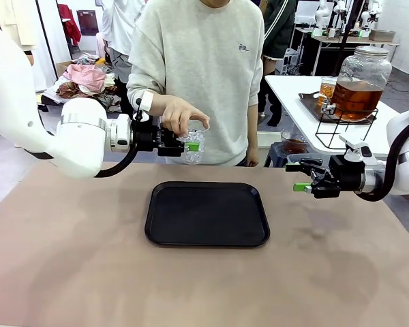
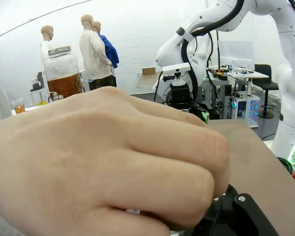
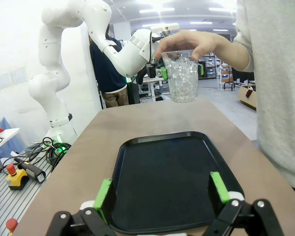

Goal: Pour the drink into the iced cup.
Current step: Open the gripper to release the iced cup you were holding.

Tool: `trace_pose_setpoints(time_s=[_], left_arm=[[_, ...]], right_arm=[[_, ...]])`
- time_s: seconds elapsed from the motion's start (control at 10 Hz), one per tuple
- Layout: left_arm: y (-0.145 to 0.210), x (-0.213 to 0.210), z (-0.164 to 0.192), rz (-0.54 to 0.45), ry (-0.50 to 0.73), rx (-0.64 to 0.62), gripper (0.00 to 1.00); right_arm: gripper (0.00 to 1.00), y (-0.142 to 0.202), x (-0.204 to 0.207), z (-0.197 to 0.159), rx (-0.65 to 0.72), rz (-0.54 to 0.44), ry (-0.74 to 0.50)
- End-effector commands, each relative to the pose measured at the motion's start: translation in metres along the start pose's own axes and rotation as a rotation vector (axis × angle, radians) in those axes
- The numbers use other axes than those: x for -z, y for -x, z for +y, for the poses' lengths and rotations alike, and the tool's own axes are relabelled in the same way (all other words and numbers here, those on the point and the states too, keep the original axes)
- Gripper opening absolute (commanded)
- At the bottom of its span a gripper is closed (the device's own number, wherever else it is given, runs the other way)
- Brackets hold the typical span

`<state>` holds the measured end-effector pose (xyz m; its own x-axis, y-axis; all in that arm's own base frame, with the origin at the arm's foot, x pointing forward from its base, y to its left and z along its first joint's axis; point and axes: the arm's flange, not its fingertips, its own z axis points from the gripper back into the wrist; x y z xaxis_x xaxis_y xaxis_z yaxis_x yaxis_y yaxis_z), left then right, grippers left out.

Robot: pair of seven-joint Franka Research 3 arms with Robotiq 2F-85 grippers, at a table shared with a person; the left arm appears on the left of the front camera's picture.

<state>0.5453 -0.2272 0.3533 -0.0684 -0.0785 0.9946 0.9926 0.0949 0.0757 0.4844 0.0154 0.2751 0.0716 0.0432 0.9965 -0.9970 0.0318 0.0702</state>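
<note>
Brown matte tabletop [image 1: 68, 272] carries a black rounded-rectangle plastic tray [image 1: 207, 213] at centre, nothing on it.

Large clear glass dispenser jar [image 1: 361, 82] with metal lid, about half full of translucent amber-brown drink [image 1: 358, 99], stands on a black wire stand on the white side table [image 1: 293, 88] at 2 o'clock from the tray, well apart from both arms. A small clear cup of the same amber liquid [image 1: 326, 90] sits just beside the jar, at its 9 o'clock.

Clear plastic cup filled with ice [image 3: 182, 76] is held in the air at 11 o'clock of the tray, above the far tabletop edge. The person's hand [image 1: 184, 116] grips it by the rim from above.

Left gripper [image 1: 174, 144] is closed on the iced cup from the side, green pad showing against its wall. Looks like a handover in progress, both holding at once.

Right gripper [image 1: 301, 177] hovers at 3 o'clock of the tray, jaws wide apart, nothing between them.

Progress, judged: early. Ice cup is being handed to the person; no amber liquid in it. Left to do: left gripper lets go, the drink gets fetched, pour.
</note>
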Motion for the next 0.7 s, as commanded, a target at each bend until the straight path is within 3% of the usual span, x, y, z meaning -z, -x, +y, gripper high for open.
trace_pose_setpoints(time_s=[0.0, 0.4, 0.6], left_arm=[[-0.0034, 0.0001, -0.0008, -0.007, -0.006, 0.010, 0.80], [-0.0001, 0.0000, 0.0000, 0.000, 0.000, 0.000, 0.80], [0.0017, -0.0056, 0.0020, -0.014, 0.007, 0.009, 1.00]], right_arm=[[1.00, -0.0024, 0.0007, -0.0007, -0.006, 0.004, 0.000], [1.00, -0.0024, 0.0007, -0.0007, -0.006, 0.004, 0.000], [1.00, -0.0024, 0.0007, -0.0007, -0.006, 0.004, 0.000]])
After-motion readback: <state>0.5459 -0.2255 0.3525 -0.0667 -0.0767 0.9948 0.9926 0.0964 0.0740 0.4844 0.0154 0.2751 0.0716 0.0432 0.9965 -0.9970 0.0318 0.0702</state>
